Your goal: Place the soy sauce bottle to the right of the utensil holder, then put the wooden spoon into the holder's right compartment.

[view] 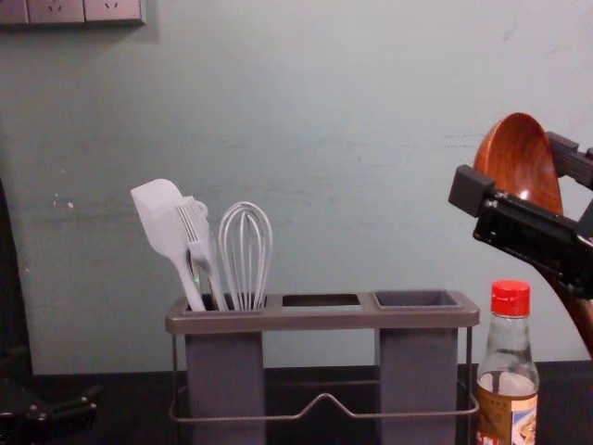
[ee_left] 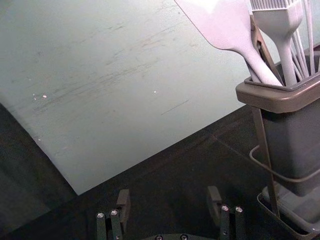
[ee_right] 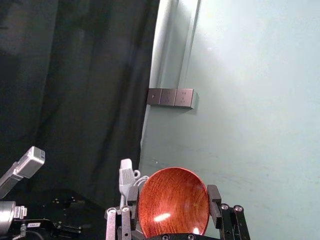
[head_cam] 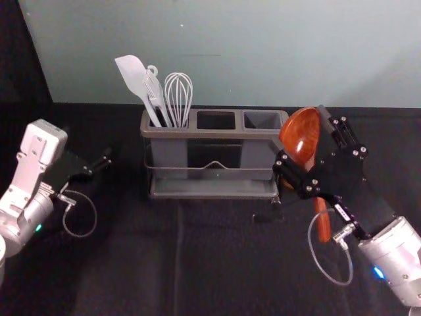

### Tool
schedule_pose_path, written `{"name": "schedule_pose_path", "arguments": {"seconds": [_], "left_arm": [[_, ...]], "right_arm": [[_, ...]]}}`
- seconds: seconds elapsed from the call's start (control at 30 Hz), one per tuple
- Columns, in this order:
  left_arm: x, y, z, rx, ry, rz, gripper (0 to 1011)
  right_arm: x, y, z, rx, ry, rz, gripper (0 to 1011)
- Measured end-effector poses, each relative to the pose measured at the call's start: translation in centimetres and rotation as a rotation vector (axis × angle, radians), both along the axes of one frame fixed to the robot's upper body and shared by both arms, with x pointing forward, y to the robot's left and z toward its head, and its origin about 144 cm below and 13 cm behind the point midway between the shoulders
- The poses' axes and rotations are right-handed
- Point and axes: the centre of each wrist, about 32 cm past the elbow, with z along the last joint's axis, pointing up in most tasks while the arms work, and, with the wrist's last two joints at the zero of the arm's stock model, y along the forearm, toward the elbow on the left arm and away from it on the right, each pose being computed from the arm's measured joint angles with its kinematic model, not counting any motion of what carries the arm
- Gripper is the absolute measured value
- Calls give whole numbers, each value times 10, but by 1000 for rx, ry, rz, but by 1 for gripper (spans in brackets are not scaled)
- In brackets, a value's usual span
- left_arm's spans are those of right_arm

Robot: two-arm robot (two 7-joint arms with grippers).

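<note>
The wooden spoon [head_cam: 301, 137] is held upright, bowl up, by my right gripper [head_cam: 300, 135], just right of the utensil holder [head_cam: 217, 133]. In the right wrist view, my right gripper [ee_right: 172, 200] has a finger on each side of the spoon's bowl [ee_right: 173, 200]. From the chest, the spoon [view: 521, 159] leans, its handle down to the right, higher than the holder's rim. The soy sauce bottle [view: 508, 371], red-capped, stands right of the holder [view: 324, 318]. My left gripper [head_cam: 104, 160] is left of the holder; the left wrist view has it [ee_left: 167, 205] open and empty.
A white spatula [view: 162, 222], a brush [view: 201, 243] and a whisk [view: 246, 250] stand in the holder's left compartment. Behind the black-covered table [head_cam: 217, 263] rises a pale wall [head_cam: 230, 52].
</note>
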Motion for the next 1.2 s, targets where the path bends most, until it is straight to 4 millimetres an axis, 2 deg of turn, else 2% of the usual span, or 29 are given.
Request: {"name": "schedule_pose_path", "arguments": {"seconds": [0.37, 0.5, 0.73, 1.2], "left_arm": [[0, 0, 0, 0, 0, 0, 1005], [0, 0, 0, 0, 0, 0, 1005], [0, 0, 0, 0, 0, 0, 1005], [0, 0, 0, 0, 0, 0, 1005]], "right_arm": [[1, 0, -1, 12, 7, 5, 838], [7, 2, -2, 43, 9, 8, 838], [34, 6, 9, 74, -15, 44, 838], [103, 11, 37, 96, -22, 165, 837]]}}
